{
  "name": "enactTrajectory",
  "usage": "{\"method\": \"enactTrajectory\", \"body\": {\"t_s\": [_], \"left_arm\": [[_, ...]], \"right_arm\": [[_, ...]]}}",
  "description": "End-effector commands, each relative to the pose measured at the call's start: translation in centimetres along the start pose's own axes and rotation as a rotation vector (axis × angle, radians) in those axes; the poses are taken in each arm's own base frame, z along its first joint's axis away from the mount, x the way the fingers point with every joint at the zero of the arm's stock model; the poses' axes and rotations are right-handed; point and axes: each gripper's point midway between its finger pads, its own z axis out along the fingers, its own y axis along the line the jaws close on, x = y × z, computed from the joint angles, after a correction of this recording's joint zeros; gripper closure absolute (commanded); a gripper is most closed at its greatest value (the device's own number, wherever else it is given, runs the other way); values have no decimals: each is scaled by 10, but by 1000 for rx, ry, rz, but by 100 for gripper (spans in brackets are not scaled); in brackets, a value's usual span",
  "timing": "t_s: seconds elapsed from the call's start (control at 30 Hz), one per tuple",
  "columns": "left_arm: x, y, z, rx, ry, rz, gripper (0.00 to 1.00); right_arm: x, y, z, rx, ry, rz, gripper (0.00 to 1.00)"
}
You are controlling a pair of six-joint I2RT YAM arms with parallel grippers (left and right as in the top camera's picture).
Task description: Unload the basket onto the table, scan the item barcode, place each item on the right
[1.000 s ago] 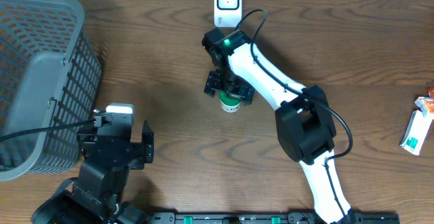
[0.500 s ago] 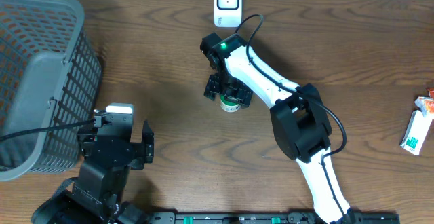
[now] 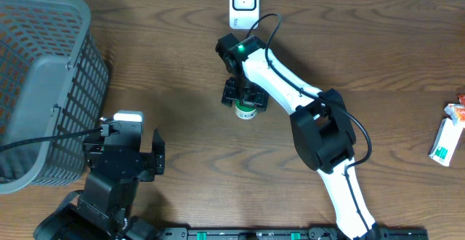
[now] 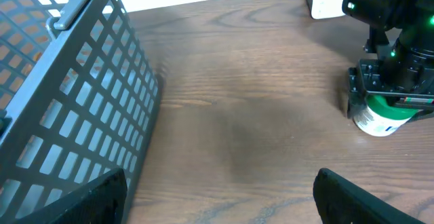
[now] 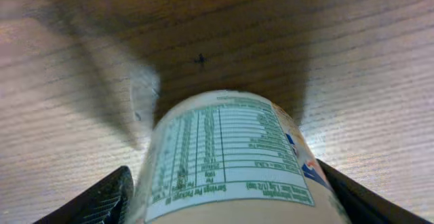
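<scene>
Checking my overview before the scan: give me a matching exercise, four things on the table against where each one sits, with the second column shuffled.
Things:
1. grey basket
2. white scanner
3. bottle
4. small box

Places:
A. right edge of the table
B. straddled by the right pincer
C. left side
D. far edge, middle

Pairs: 1-C, 2-D, 3-B, 4-A
</scene>
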Motion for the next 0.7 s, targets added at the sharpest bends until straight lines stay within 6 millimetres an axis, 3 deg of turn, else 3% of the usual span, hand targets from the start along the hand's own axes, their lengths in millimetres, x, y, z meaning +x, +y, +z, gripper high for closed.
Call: {"method": "enactTrajectory", "body": {"t_s": [0.0, 0.03, 0.17, 0.47, 0.67], "left_arm": [[0, 2, -1, -7, -3, -5, 12], [0, 1, -1, -7, -3, -4, 12], [0, 2, -1, -7, -3, -5, 12], [0, 2, -1, -7, -3, -5, 12], [0, 2, -1, -7, -3, -5, 12]], "right_arm": [[8, -10, 24, 62, 63, -10, 24], [9, -12, 24, 67, 68, -10, 23], [15, -18, 22, 93, 91, -2, 2], [20, -18, 20, 111, 91, 136, 1], [25, -14, 20, 113, 89, 133, 4]]}}
